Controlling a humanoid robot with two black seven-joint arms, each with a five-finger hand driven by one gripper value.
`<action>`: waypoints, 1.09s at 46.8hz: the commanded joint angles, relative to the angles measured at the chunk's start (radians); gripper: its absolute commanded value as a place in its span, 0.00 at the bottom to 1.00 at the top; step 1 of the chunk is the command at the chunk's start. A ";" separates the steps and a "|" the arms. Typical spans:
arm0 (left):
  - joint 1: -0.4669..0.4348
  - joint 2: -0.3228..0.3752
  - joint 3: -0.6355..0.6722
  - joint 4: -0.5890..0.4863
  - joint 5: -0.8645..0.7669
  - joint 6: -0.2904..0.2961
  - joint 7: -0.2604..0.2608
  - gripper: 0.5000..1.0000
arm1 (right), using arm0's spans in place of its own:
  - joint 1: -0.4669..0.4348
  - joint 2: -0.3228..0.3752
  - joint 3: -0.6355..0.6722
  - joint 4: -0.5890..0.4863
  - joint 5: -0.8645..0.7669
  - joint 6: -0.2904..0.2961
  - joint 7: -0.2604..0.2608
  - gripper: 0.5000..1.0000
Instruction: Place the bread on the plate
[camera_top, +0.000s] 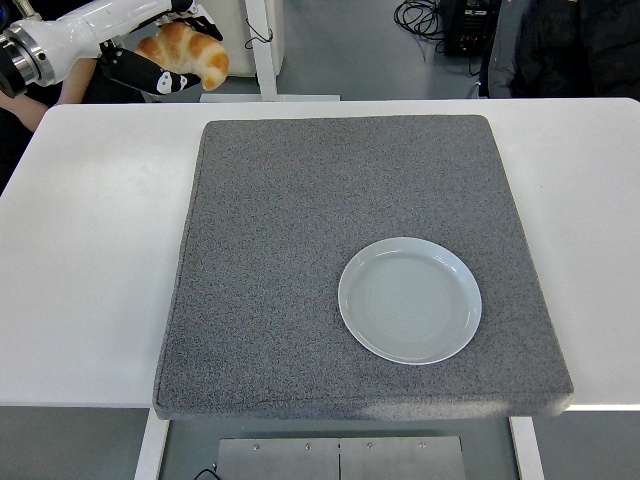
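Gripping the bread (186, 50) in the left hand (160, 55), fingers curled around its near end and underside, at the top left of the head view. Holding it high off the surface (90, 250), well clear of the grey mat (330, 200) and far up and left from the plate (409, 299). Showing dark fingertips (165, 83) below the crust and a white forearm running off the left edge. Right hand not appearing anywhere.

Judging the bread as a croissant-shaped roll: light, soft, flaky at the crust, probably crushing or shedding under a hard squeeze. Looking dry rather than slippery, so needing only gentle pressure. Taking it across the thick middle, as seems the case here, looking safer than pinching a tapered tip, which could tear or bend. Leaving the curved free end poking out to the right of the fingers, unsupported but apparently stiff enough to keep its shape.

Sitting empty on the mat's right-hand lower part, the pale plate lying flat and well apart from the bread. Still needing a long carry across and down before release. Showing a person's arm at the top left behind the hand, and another person at the top right.
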 joint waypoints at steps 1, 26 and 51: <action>-0.011 -0.011 0.000 0.000 -0.001 -0.006 0.007 0.00 | 0.000 0.000 0.000 0.000 0.000 -0.001 0.000 1.00; -0.037 -0.462 0.039 0.164 0.014 -0.006 0.070 0.00 | 0.000 0.000 0.000 0.000 0.000 -0.001 0.000 1.00; 0.002 -0.761 0.152 0.232 0.082 0.032 0.050 0.00 | 0.000 0.000 0.000 0.001 0.000 0.001 0.000 1.00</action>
